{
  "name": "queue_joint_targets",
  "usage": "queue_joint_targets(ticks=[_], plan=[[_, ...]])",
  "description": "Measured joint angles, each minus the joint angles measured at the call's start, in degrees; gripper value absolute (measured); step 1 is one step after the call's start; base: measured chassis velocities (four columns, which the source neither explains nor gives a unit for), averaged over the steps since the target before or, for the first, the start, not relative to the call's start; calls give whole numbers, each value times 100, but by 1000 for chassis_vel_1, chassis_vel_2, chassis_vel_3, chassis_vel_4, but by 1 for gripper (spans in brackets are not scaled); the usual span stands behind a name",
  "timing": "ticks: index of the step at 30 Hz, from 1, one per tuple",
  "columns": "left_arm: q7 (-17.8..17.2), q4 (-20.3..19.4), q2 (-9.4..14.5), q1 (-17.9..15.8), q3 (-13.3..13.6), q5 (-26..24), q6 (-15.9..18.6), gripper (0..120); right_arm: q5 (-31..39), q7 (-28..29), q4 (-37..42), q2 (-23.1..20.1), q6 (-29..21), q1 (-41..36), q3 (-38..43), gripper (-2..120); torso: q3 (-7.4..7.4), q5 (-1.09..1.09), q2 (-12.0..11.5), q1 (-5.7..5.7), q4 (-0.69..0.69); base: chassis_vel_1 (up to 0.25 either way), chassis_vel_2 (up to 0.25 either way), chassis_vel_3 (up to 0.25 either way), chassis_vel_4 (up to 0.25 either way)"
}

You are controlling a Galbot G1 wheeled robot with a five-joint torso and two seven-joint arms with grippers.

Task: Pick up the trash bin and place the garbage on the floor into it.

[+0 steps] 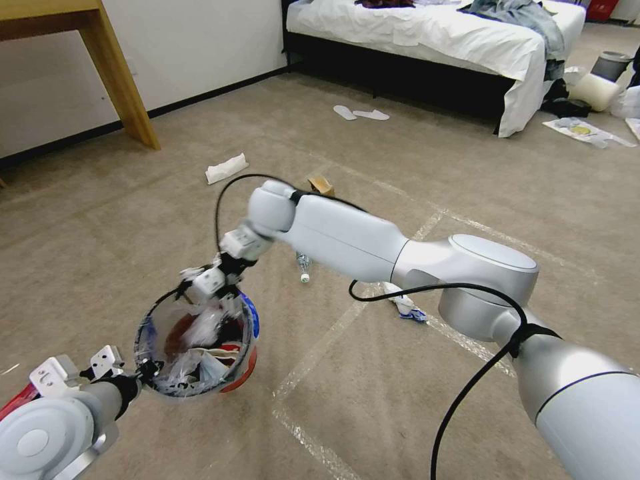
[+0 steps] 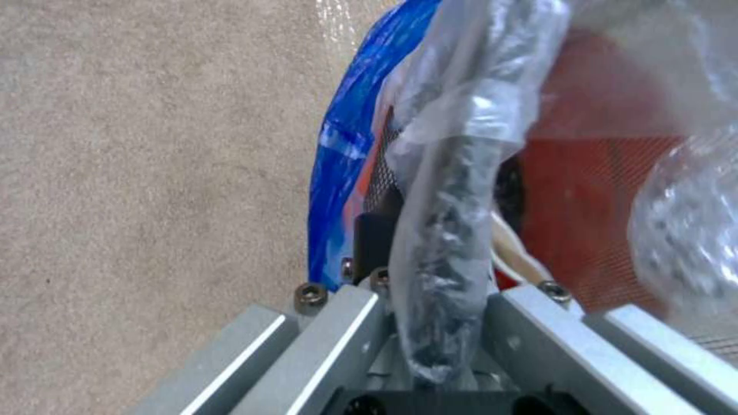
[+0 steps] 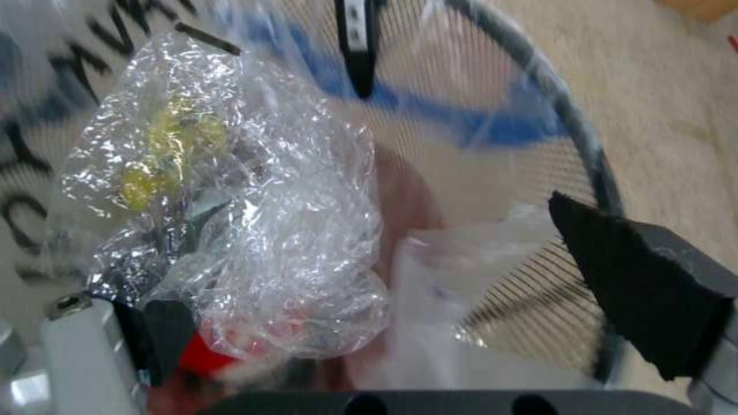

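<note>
The red-orange trash bin (image 1: 241,375) with its clear, blue-edged liner hangs just above the carpet floor (image 1: 413,400). My left gripper (image 1: 143,372) is shut on the bin's rim; the left wrist view shows the liner-wrapped black rim (image 2: 446,253) between its fingers. My right gripper (image 1: 210,293) hovers over the bin's mouth, open. Its black pads (image 3: 642,288) stand wide apart above a crumpled clear wrapper (image 3: 253,230) inside the bin. Garbage lies on the floor: a white tissue (image 1: 227,168), a brown carton (image 1: 321,184), a small bottle (image 1: 303,267) and a white-blue scrap (image 1: 408,308).
A bed (image 1: 433,33) with white sheets stands at the back. A wooden table leg (image 1: 120,80) is at the far left. Slippers (image 1: 360,113) lie before the bed. A grey bin (image 1: 610,65) and a cream one (image 1: 592,91) are at the far right.
</note>
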Motion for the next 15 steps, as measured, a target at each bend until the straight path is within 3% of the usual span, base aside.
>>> queue_joint_targets(ticks=[4, 5, 6, 8, 9, 11, 15], plan=[[-1, -11, 3, 13, -16, 2, -1, 0, 174, -12, -23, 4, -21, -3, -25, 100, 0, -1, 0, 0, 4, 0, 0, 0, 0], [-2, -15, 3, 13, -16, 2, -1, 0, 310, -19, -45, 5, -51, -7, -40, 100, 0, 0, 0, 0, 4, 0, 0, 0, 0], [-2, -22, 1, 14, -14, 1, -1, 0, 893, 49, -41, 2, -149, -10, -212, 100, 0, 0, 0, 0, 1, 0, 0, 0, 0], [-1, -23, 1, 16, -11, 0, -1, 0, 1026, 326, 52, -2, -144, -9, -342, 100, 1, 0, 0, 0, 2, 0, 0, 0, 0], [-1, -24, 0, 22, -9, 0, -1, 0, 590, 242, -19, 3, 26, -24, -204, 100, -1, 0, 0, 0, 3, 0, 0, 0, 0], [-1, -24, 0, 23, -9, 5, -1, 0, 466, 160, -98, -2, 128, -41, -136, 100, -2, -1, 1, 0, 3, 0, 0, 0, 0], [-2, -33, 0, 21, -3, 5, -2, 0, 624, 282, -52, 3, 153, -100, -223, 100, 0, 0, 0, 0, 2, 0, 0, 0, 0]])
